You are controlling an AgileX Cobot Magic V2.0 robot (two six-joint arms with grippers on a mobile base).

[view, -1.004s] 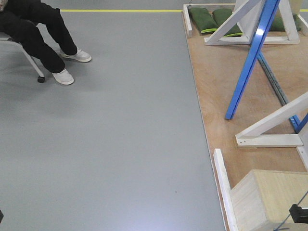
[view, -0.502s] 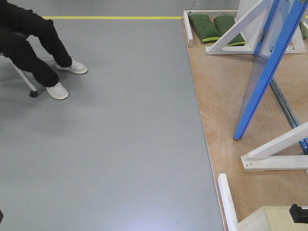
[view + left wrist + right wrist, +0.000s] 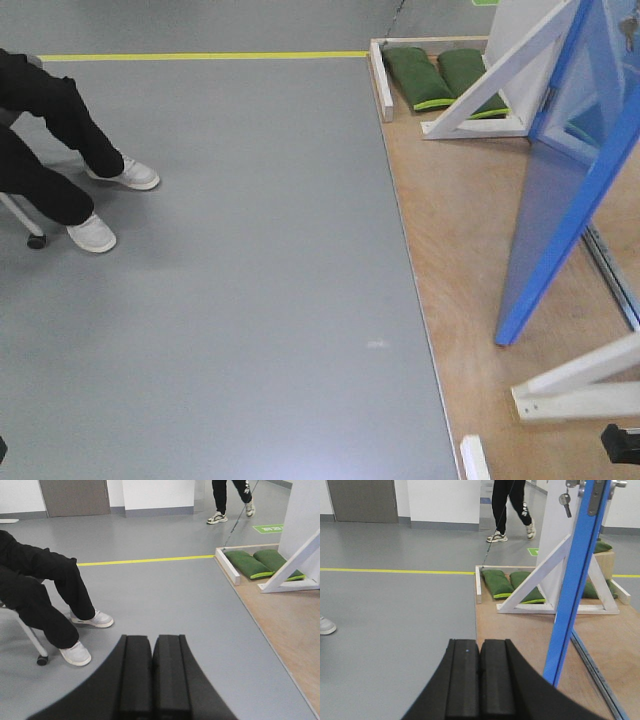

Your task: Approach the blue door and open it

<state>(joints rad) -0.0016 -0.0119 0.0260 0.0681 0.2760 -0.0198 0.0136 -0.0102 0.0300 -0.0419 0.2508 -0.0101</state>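
Both sets of jaws are pressed together and empty on the left gripper [image 3: 151,680] and right gripper [image 3: 480,680]. The base has just rolled closer, so the blue door [image 3: 570,595] now stands ahead-right of the right jaws, well apart. The approach looks unfinished.

The left gripper [image 3: 152,642] is shown matte black: two flat rectangular fingers [image 3: 136,672] set on a curved, flaring base. The right gripper [image 3: 480,646] is built alike, marked with a tiny blue dot [image 3: 466,651].
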